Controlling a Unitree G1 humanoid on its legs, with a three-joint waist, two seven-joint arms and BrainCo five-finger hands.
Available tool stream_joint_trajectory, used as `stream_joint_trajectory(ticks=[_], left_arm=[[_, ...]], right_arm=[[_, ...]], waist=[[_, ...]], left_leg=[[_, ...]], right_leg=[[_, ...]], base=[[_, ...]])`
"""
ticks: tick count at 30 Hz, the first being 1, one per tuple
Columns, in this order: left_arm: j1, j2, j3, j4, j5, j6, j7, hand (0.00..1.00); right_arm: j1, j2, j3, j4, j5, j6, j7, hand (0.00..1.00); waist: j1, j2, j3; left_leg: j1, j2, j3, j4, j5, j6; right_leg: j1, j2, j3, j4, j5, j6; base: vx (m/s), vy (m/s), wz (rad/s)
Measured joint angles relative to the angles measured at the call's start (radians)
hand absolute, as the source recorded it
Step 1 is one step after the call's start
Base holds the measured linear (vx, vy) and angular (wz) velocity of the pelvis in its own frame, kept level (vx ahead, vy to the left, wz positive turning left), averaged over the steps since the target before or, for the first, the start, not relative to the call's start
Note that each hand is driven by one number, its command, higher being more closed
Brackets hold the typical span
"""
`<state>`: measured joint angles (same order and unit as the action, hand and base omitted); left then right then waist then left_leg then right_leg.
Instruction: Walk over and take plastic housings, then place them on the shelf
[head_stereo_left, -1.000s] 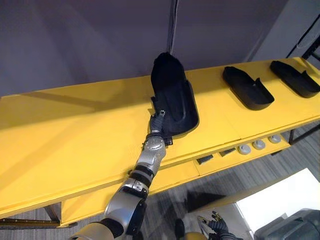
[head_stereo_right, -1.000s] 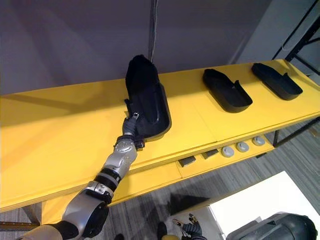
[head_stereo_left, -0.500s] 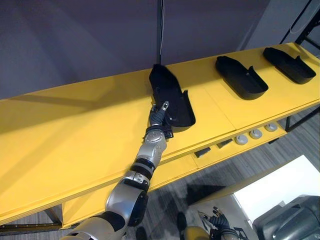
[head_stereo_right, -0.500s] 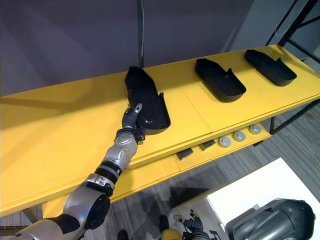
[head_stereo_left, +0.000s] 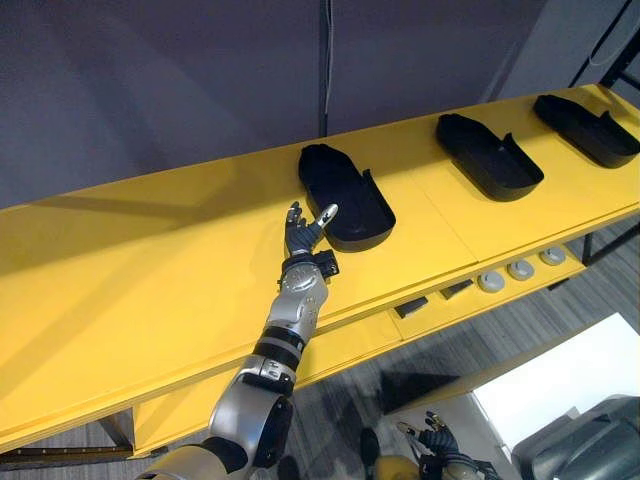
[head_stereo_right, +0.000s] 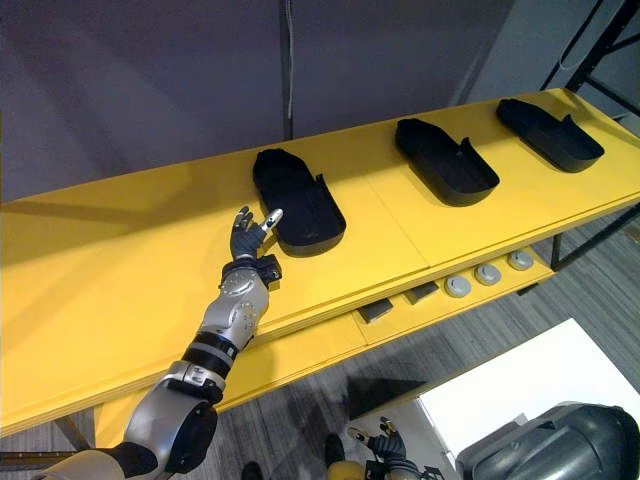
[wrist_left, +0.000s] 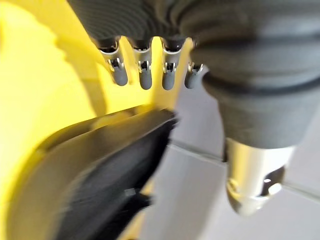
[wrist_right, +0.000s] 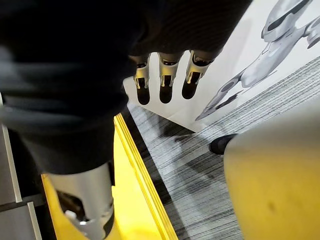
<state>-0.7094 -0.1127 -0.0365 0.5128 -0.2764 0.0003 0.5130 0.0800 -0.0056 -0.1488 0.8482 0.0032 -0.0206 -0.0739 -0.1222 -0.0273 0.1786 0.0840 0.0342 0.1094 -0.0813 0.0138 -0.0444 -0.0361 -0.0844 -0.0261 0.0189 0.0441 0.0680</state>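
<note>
Evidently placed, the nearest housing (head_stereo_left: 345, 195) lies on the yellow shelf (head_stereo_left: 150, 270); the left hand (head_stereo_left: 303, 235) hovers empty, fingers spread, at its seven o'clock. Two other housings (head_stereo_left: 490, 155) lie toward three o'clock.

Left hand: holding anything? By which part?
Nothing held. Left hand is open beside the black housing on the yellow shelf; right hand open too.

Left arm (head_stereo_left: 288, 325) extends forward, nearly straight from elbow to wrist. Left hand (head_stereo_left: 303, 233) is open: fingers (wrist_left: 145, 75) straight and slightly spread, thumb (head_stereo_left: 324, 215) held apart. Right hand (wrist_right: 165, 82) hangs low, its fingers relaxed and uncurled, thumb apart.
</note>
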Motion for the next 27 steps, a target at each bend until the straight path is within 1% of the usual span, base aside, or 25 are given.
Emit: stream_joint_trajectory(ticks=[2, 4, 7, 8, 10, 11, 13, 15, 17, 20, 22, 23, 27], left_arm=[[0.02, -0.001, -0.002, -0.093, 0.067, -0.009, 0.009, 0.0], [0.03, -0.001, -0.016, -0.148, 0.101, -0.011, 0.009, 0.0], [0.066, -0.006, -0.092, -0.244, 0.129, -0.023, -0.004, 0.0], [0.075, -0.007, -0.105, -0.259, 0.138, -0.025, -0.016, 1.0], [0.093, -0.007, -0.148, -0.287, 0.157, -0.031, -0.067, 1.0], [0.096, -0.007, -0.161, -0.293, 0.162, -0.032, -0.082, 1.0], [0.099, 0.004, -0.229, -0.298, 0.172, -0.044, -0.145, 1.0], [0.1, 0.019, -0.321, -0.299, 0.184, -0.06, -0.23, 1.0], [0.105, 0.025, -0.353, -0.299, 0.193, -0.068, -0.272, 1.0], [0.163, 0.055, -0.397, -0.296, 0.244, -0.075, -0.345, 1.0], [0.183, 0.077, -0.423, -0.285, 0.273, -0.076, -0.365, 1.0], [0.184, 0.09, -0.437, -0.254, 0.287, -0.077, -0.374, 1.0], [0.184, 0.108, -0.457, -0.171, 0.345, -0.075, -0.392, 1.0]], right_arm=[[0.0, -0.004, 0.014, 0.001, 0.0, -0.001, -0.001, 0.0], [0.003, -0.005, 0.014, 0.001, 0.0, -0.001, -0.001, 0.0], [0.009, -0.011, 0.014, 0.002, 0.0, -0.002, 0.0, 0.0], [0.01, -0.012, 0.014, 0.002, 0.0, -0.002, 0.0, 0.0], [0.01, -0.016, 0.014, 0.005, 0.0, -0.002, 0.001, 0.0], [0.01, -0.018, 0.014, 0.005, 0.001, -0.002, 0.002, 0.0], [0.009, -0.022, 0.014, 0.01, 0.001, -0.003, 0.01, 0.0], [0.009, -0.028, 0.014, 0.014, 0.001, -0.003, 0.018, 0.0], [0.006, -0.03, 0.014, 0.014, 0.0, -0.003, 0.021, 0.0], [-0.003, -0.034, 0.014, 0.021, 0.0, -0.003, 0.028, 0.0], [-0.004, -0.038, 0.014, 0.026, 0.0, -0.003, 0.032, 0.0], [-0.006, -0.04, 0.014, 0.029, -0.001, -0.003, 0.035, 0.0], [-0.01, -0.043, 0.018, 0.032, -0.004, -0.003, 0.036, 0.0]], waist=[[0.005, 0.0, 0.0], [0.01, 0.001, 0.0], [0.028, 0.005, -0.003], [0.029, 0.006, -0.004], [0.03, 0.012, -0.007], [0.03, 0.013, -0.008], [0.031, 0.017, -0.01], [0.03, 0.023, -0.013], [0.028, 0.024, -0.014], [0.017, 0.028, -0.016], [0.017, 0.028, -0.016], [0.018, 0.028, -0.016], [0.013, 0.027, -0.016]], left_leg=[[0.0, -0.001, -0.001, 0.002, 0.0, 0.0], [0.0, -0.001, -0.001, 0.004, -0.001, 0.0], [0.0, 0.0, -0.001, 0.005, -0.001, 0.0], [0.0, 0.0, -0.002, 0.005, -0.001, 0.0], [0.0, 0.0, -0.002, 0.005, -0.001, 0.0], [0.0, 0.0, -0.002, 0.005, -0.001, 0.0], [0.0, 0.0, -0.002, 0.005, -0.002, 0.0], [-0.003, 0.0, -0.001, 0.005, -0.003, 0.0], [-0.003, 0.0, 0.0, 0.004, -0.003, 0.0], [0.003, 0.001, 0.007, 0.001, -0.004, 0.001], [0.003, 0.002, 0.008, 0.0, -0.004, 0.001], [0.003, 0.003, 0.008, 0.0, -0.004, 0.0], [0.0, 0.004, 0.022, -0.004, -0.004, -0.001]], right_leg=[[0.001, -0.001, 0.0, 0.002, 0.0, 0.0], [0.002, -0.001, 0.0, 0.002, 0.0, 0.0], [0.002, -0.001, 0.0, 0.003, 0.0, 0.0], [0.002, -0.001, 0.0, 0.003, 0.0, 0.0], [0.002, -0.001, 0.0, 0.004, 0.0, 0.0], [0.002, -0.001, 0.0, 0.003, 0.0, 0.0], [0.002, 0.0, 0.0, 0.003, 0.0, 0.0], [-0.002, 0.001, 0.002, 0.003, 0.0, 0.0], [-0.002, 0.004, 0.003, 0.001, 0.0, 0.0], [-0.001, 0.01, 0.01, -0.001, 0.0, 0.0], [0.002, 0.013, 0.01, -0.009, 0.003, -0.002], [0.003, 0.014, 0.01, -0.013, 0.004, -0.002], [0.002, 0.017, 0.018, -0.034, 0.017, -0.004]], base=[[0.0, 0.0, 0.0], [0.0, 0.0, 0.0], [0.0, 0.0, 0.0], [0.0, 0.0, 0.0], [0.0, 0.0, 0.0], [0.0, 0.0, 0.0], [0.0, 0.0, 0.0], [0.0, 0.0, 0.0], [0.01, 0.003, -0.02], [0.01, 0.012, -0.08], [0.0, 0.0, 0.0], [0.0, 0.0, 0.0], [0.0, 0.008, -0.08]])
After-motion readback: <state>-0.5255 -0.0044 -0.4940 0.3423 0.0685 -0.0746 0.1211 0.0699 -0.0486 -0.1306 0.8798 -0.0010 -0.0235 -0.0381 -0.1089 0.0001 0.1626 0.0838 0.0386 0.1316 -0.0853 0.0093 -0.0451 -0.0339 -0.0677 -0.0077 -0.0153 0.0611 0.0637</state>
